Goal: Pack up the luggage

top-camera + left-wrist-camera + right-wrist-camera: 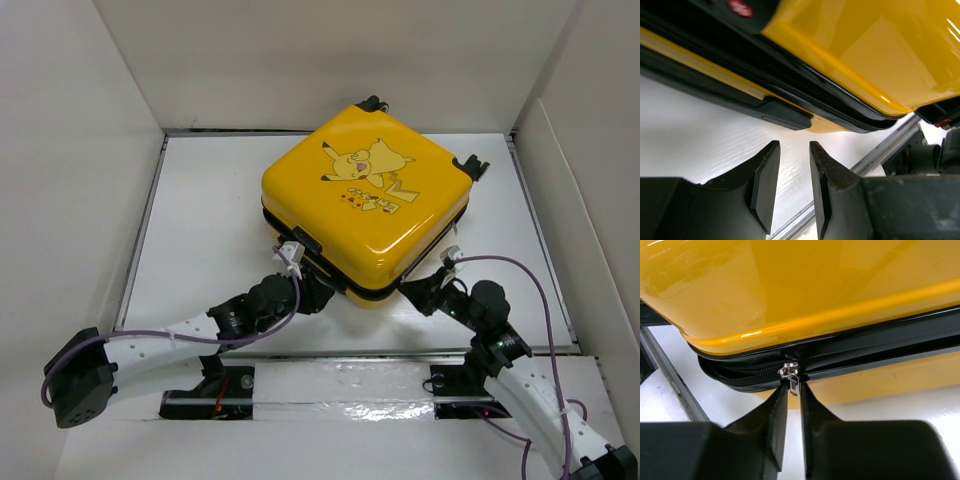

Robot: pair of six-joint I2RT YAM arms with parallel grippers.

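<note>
Watching the right claw (793,389) first, because that is where we see the trouble. Its jaws stand almost together with the small silver zipper pull (791,375) between the tips, and we cannot tell whether they truly pinch it. We judge that so shallow a bite could slide off the tab on the first tug. A pull angled away from the black zipper track (740,374) could jam the slider at the rounded corner. A hard drag could also skid the whole case, since nothing pins it down.

The luggage (365,205) lies flat on the white table (210,200), lid up and print side up, with one corner toward the arms. The right arm reaches in low from the right, its fingers level with the seam at that corner. The left arm stretches low from the left. The left claw (794,150) hovers just short of the case's near-left side, close to a black side handle (782,114), with its jaws narrowly apart and holding nothing.
</note>
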